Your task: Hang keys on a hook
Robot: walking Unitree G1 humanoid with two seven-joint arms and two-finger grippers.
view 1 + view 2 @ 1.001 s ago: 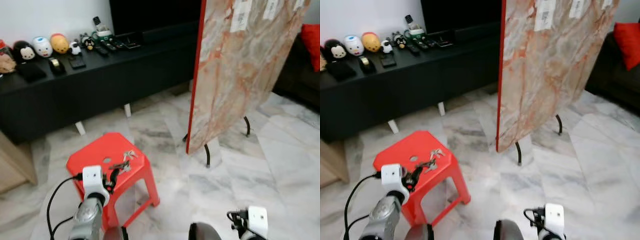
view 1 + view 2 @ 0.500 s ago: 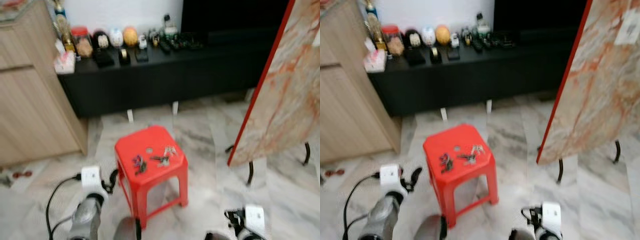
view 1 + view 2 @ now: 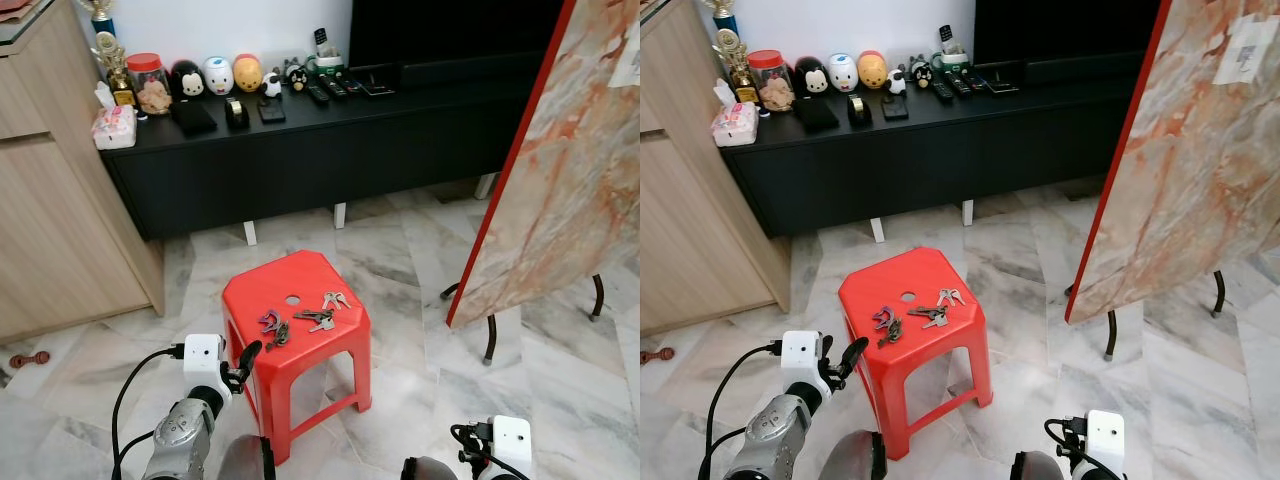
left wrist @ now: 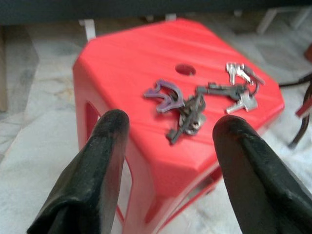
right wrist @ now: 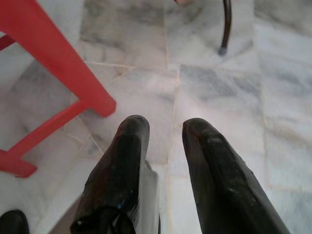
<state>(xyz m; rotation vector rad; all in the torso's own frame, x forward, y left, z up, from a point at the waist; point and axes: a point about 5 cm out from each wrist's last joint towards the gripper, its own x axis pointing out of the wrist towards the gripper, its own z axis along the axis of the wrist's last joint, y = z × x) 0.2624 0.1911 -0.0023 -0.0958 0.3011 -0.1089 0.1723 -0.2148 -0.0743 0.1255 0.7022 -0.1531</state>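
Observation:
Several keys lie on top of a red plastic stool (image 3: 262, 290). A dark bunch with a purple curved piece (image 3: 272, 327) is nearest me. Silver keys (image 3: 318, 318) lie beside it and a small pair (image 3: 335, 299) sits further back. My left gripper (image 4: 173, 122) is open, low at the stool's front left edge, with the dark bunch (image 4: 183, 114) just beyond its fingertips (image 3: 246, 356). It holds nothing. My right gripper (image 5: 165, 124) hangs low over the floor to the stool's right, its fingers slightly apart and empty.
A tall marble-patterned board with a red edge (image 3: 560, 170) leans on black legs to the right. Behind the stool runs a black low cabinet (image 3: 300, 150) with toys and remotes on it. A wooden cabinet (image 3: 50, 200) stands at the left. The floor is marble tile.
The view has swung left and steadied, so the stool now sits mid-picture and the wooden cabinet shows. The keys lie where they were. My left gripper stays open by the stool's edge.

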